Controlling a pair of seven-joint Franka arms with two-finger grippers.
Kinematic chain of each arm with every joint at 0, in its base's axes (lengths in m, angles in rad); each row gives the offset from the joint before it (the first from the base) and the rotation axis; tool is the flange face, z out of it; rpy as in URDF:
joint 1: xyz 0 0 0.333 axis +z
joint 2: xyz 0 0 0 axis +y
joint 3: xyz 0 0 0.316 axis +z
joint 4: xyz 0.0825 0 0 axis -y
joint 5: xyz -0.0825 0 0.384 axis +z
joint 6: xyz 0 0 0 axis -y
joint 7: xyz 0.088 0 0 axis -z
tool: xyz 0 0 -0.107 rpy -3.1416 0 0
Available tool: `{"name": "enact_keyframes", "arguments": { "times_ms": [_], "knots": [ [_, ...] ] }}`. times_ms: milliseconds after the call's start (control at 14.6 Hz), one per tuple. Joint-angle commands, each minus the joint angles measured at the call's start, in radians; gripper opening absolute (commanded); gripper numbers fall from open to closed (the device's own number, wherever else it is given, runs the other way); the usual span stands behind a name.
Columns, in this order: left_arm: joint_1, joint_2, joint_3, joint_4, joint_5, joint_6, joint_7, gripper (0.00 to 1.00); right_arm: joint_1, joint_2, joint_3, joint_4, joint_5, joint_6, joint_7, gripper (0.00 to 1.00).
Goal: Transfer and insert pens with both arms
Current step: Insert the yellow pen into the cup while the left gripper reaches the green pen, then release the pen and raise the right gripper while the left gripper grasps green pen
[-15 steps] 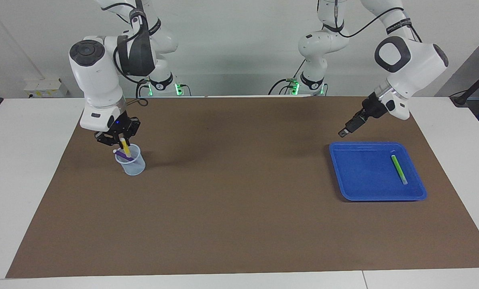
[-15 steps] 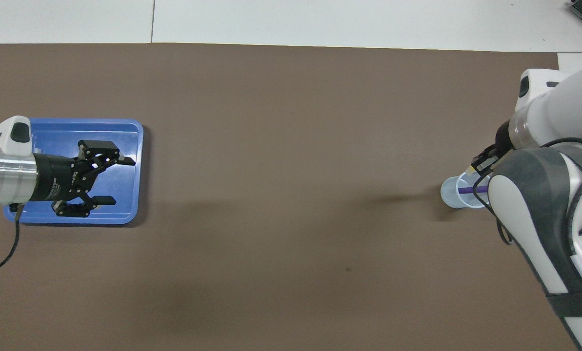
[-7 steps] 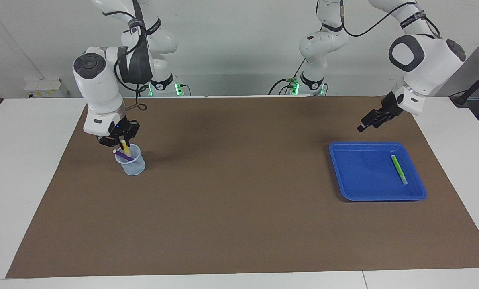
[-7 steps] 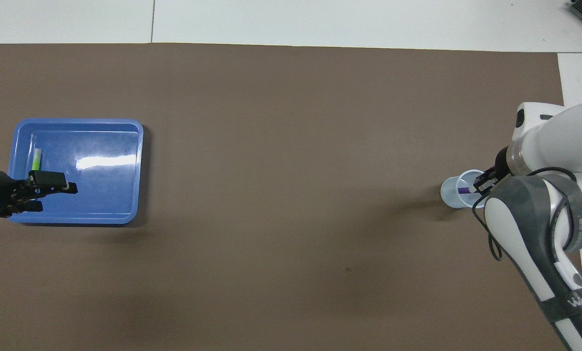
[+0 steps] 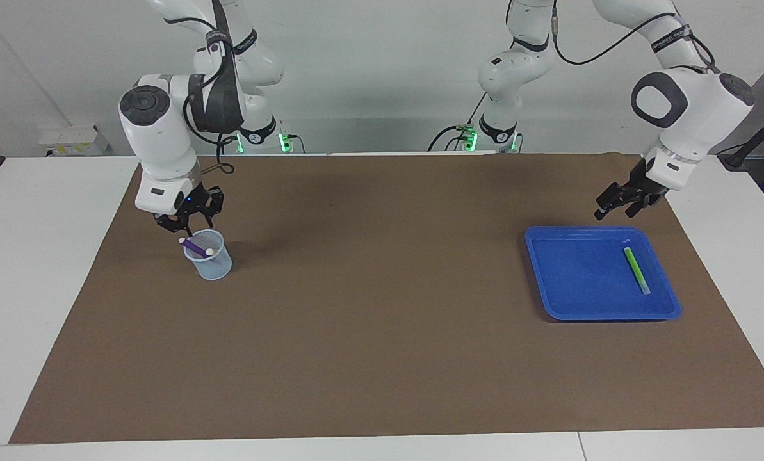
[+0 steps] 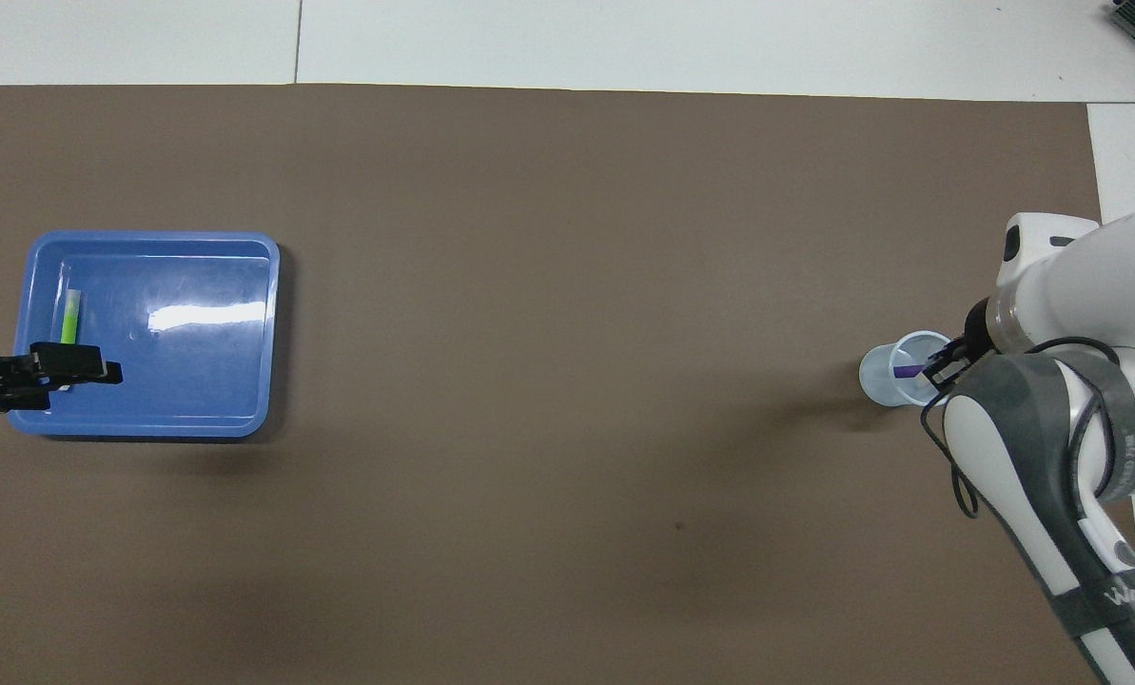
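We note the right gripper (image 5: 188, 225) over the clear plastic cup (image 5: 209, 264), fingers parted, holding nothing; purple pen (image 5: 194, 244) leans inside. Left gripper (image 5: 618, 203) hangs over the blue plastic tray (image 5: 586, 301), fingers wide; green pen (image 5: 636, 269) lies in it.

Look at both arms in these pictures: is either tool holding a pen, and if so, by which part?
Neither. The right tool hangs open above the cup holding the purple pen; the left tool is empty.

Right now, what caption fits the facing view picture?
Right gripper above cup holding purple pen; green pen waits in blue tray.
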Motion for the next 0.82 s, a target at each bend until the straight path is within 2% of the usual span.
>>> {"name": "enact_keyframes", "arguments": {
  "times_ms": [0, 205, 479, 752],
  "knots": [
    [0.025, 0.047, -0.01, 0.029, 0.053, 0.035, 0.066, 0.98, -0.011, -0.034, 0.016, 0.017, 0.016, -0.027, -0.014, 1.0],
    [0.028, 0.087, -0.009, 0.038, 0.066, 0.077, 0.133, 0.97, -0.008, -0.043, 0.017, 0.082, 0.147, -0.124, -0.01, 1.0],
    [0.031, 0.156, -0.01, 0.101, 0.138, 0.081, 0.193, 0.97, -0.005, -0.053, 0.02, 0.096, 0.374, -0.126, 0.027, 1.0],
    [0.047, 0.228, -0.01, 0.135, 0.142, 0.121, 0.23, 0.96, 0.102, -0.051, 0.039, 0.102, 0.467, -0.106, 0.362, 1.0]
  ]
}}
